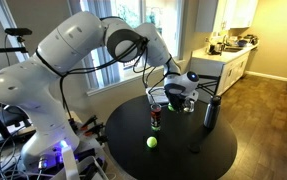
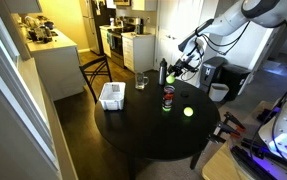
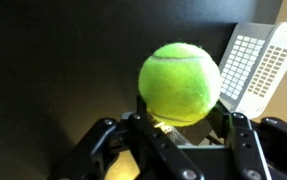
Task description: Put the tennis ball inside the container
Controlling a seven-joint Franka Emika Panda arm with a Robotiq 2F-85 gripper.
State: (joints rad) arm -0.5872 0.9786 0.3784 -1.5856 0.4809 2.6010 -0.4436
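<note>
My gripper [image 3: 181, 112] is shut on a yellow-green tennis ball [image 3: 180, 82], which fills the middle of the wrist view between the two black fingers. The container [image 3: 258, 65] shows as a pale gridded tub at the upper right of that view, apart from the ball. In an exterior view the container [image 2: 110, 95] stands near the table's left edge, and the gripper [image 2: 175, 70] hangs above the far side of the round black table [image 2: 153, 135]. A second tennis ball [image 2: 188, 112] lies loose on the table; it also shows in an exterior view [image 1: 151, 142].
A clear drinking glass [image 2: 141, 80] stands between the container and the gripper. A red can [image 2: 168, 98] stands near the table's middle, also seen in an exterior view [image 1: 155, 120]. A tall dark bottle [image 1: 210, 112] stands close to the gripper [image 1: 171, 93]. A chair [image 2: 93, 70] is behind the table.
</note>
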